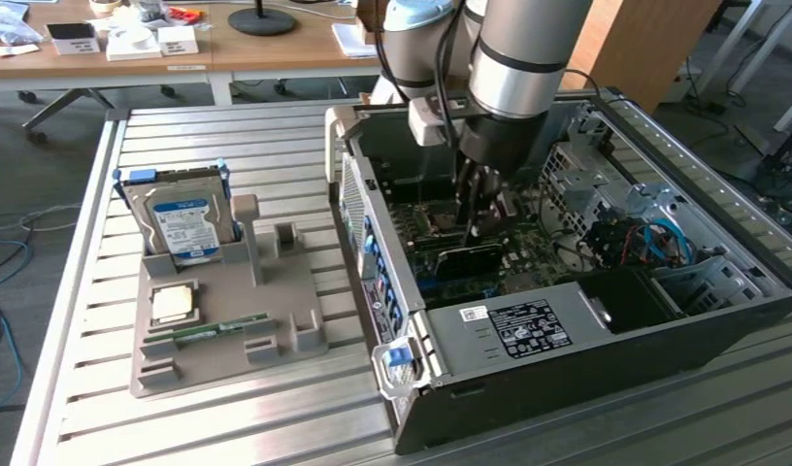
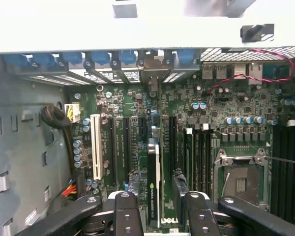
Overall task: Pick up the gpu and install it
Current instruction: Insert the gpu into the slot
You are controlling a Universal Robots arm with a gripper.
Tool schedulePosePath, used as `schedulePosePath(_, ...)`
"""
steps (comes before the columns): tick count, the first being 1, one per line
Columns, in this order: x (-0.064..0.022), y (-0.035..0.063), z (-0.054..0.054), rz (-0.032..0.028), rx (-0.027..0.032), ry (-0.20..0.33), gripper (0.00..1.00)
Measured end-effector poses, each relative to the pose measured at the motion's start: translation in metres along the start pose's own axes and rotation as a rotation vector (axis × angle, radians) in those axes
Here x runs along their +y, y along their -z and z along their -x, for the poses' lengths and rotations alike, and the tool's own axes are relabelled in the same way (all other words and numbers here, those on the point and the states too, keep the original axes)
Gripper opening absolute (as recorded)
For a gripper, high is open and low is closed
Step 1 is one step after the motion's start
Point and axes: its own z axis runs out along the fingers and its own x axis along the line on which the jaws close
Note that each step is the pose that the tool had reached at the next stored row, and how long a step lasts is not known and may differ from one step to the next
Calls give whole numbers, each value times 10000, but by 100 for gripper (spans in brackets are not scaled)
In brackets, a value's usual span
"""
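The gpu [image 1: 472, 260] stands on edge on the green motherboard inside the open computer case [image 1: 759, 277], its dark face toward the power supply. In the wrist view the gpu [image 2: 154, 182] runs edge-on among the long black expansion slots, with its metal bracket end toward the case's rear wall. My gripper [image 1: 477, 218] has reached down into the case directly over the card. In the wrist view my gripper [image 2: 156, 184] is open and straddles the card, with a narrow gap showing between each dark fingertip [image 2: 133, 183] and the board.
A grey holder [image 1: 228, 335] on the slatted table at the exterior view's left carries a hard drive [image 1: 185, 221], a CPU chip [image 1: 174, 303] and a RAM stick [image 1: 221, 330]. Inside the case are the power supply [image 1: 526, 330], drive cage cables [image 1: 648, 243] and the CPU socket [image 2: 241, 179].
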Motion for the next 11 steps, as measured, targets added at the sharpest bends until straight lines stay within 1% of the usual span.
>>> schedulePosePath(11, 0, 23, 0, -2, -1, 0, 40)
